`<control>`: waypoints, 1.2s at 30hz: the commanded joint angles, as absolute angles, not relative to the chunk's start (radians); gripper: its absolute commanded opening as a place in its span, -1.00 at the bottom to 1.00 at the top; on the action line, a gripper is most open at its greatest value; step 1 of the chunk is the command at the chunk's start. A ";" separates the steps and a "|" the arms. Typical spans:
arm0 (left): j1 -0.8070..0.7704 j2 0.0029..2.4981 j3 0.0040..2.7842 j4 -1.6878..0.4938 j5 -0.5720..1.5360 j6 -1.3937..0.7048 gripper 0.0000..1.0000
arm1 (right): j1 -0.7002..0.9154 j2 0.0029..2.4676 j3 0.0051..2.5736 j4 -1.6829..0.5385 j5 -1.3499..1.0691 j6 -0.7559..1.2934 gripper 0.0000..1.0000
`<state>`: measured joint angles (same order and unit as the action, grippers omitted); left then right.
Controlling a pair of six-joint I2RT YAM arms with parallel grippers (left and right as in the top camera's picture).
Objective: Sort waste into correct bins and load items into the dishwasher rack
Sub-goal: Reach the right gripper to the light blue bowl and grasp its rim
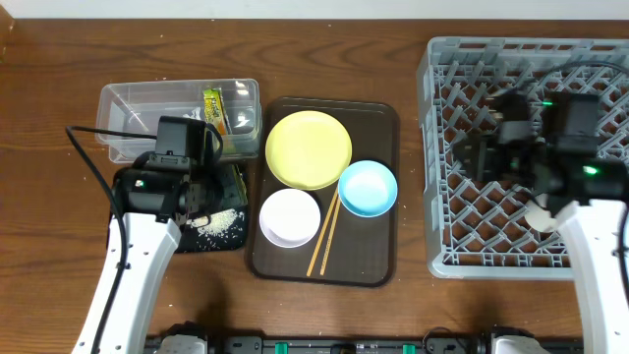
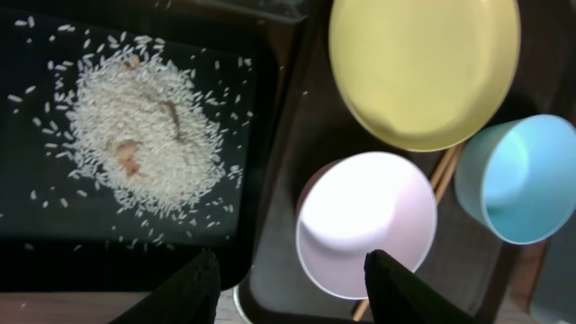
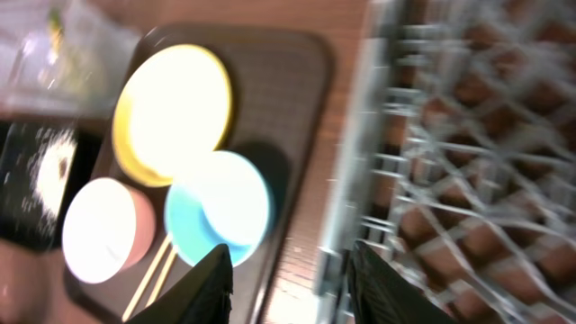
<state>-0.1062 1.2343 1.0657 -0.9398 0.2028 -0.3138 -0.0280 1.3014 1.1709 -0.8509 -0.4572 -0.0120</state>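
From overhead, the dishwasher rack (image 1: 433,157) fills the right side of the table, and the right arm (image 1: 600,236) reaches in over its grid; a small white shape by that wrist may be the cup, but I cannot tell. On the brown serving tray (image 1: 378,251) in the middle sit the yellow plate (image 1: 308,148), blue bowl (image 1: 368,187) and white bowl (image 1: 289,217), with the chopsticks (image 1: 324,236) lying between the two bowls. The clear tub (image 1: 128,103) at the left holds the snack wrapper (image 1: 213,106), and the left arm (image 1: 133,256) covers part of the black tray (image 1: 234,241) with its rice (image 1: 218,224). In the left wrist view the left gripper (image 2: 292,274) hangs with its fingers spread and nothing between them, above the seam between the black tray and the white bowl. In the right wrist view the right gripper (image 3: 292,274) is likewise spread and empty, over the rack's near wall, and the picture is blurred. The dishes look to be next: I would pinch each bowl by its rim on the side away from the chopsticks, lift straight up, and stand it tilted between the pegs, one arm crossing at a time. The wrapper carries print, but it is too small to read; no other writing shows
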 commanded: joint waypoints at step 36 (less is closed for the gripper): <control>-0.103 1.229 1.050 -1.006 0.044 -0.357 0.12 | 0.435 1.835 1.184 -0.653 0.019 0.165 -0.86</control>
